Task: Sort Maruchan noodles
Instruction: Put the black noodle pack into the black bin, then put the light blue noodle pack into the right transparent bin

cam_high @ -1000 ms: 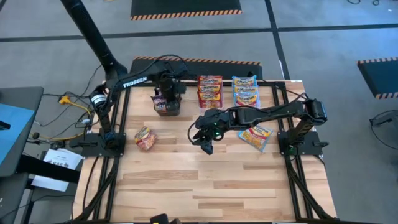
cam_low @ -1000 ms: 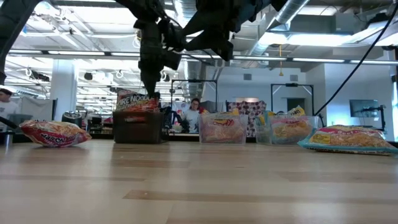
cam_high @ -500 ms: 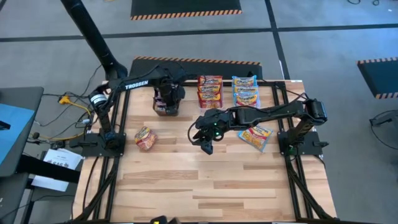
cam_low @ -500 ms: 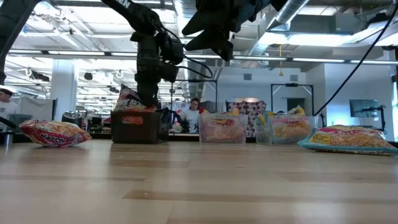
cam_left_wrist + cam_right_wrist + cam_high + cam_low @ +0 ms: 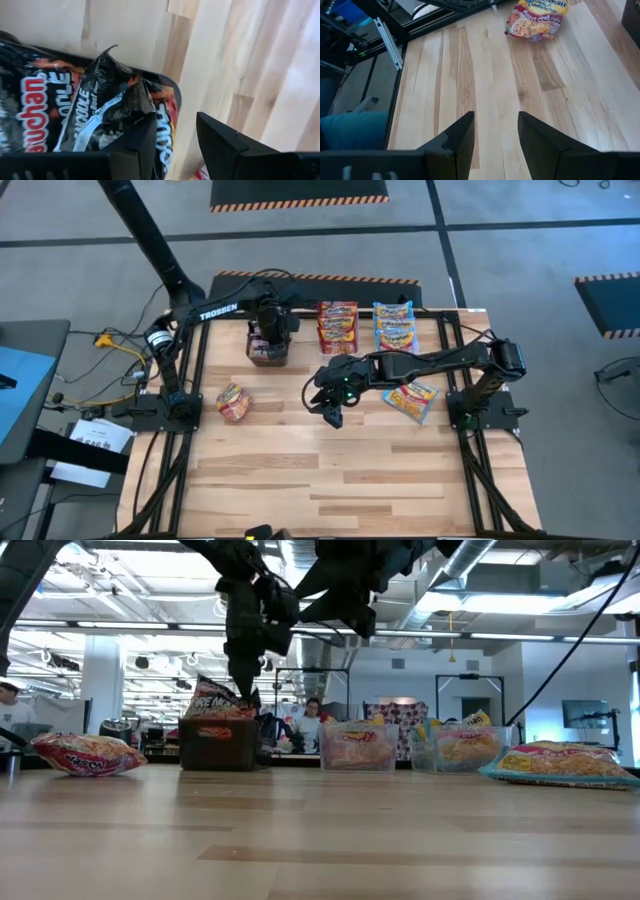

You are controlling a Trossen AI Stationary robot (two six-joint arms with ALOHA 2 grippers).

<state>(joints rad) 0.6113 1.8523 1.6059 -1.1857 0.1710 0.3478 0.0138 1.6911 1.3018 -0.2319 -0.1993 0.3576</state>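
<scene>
A black bin (image 5: 268, 352) at the far left holds dark Maruchan noodles packets. One dark packet (image 5: 107, 107) stands up out of it, tilted (image 5: 213, 700). My left gripper (image 5: 175, 145) points down over the bin's right part, open, with nothing between its fingers. One finger (image 5: 142, 142) is right beside the upright packet. My right gripper (image 5: 330, 412) hangs open above the table's middle, over bare wood (image 5: 496, 135). A red packet (image 5: 235, 402) lies flat at the table's left, and a light blue-yellow packet (image 5: 410, 398) lies flat at its right. My left gripper has the outer side of one finger (image 5: 145, 135) right against the upright dark packet's crumpled edge (image 5: 135, 107). I cannot tell whether they touch. The fingers come from above, pointing down into the bin.
Two clear bins stand at the far edge. One (image 5: 338, 325) holds red-orange packets, the other (image 5: 395, 325) blue-yellow ones. Bare wood fills the table's near half. In the low view, people show in the room behind the table.
My left gripper has dipped slightly over the black bin, its fingers still open. The upright dark packet in the bin has tipped from level to slanted, one top corner now higher. My right arm has kept still.
</scene>
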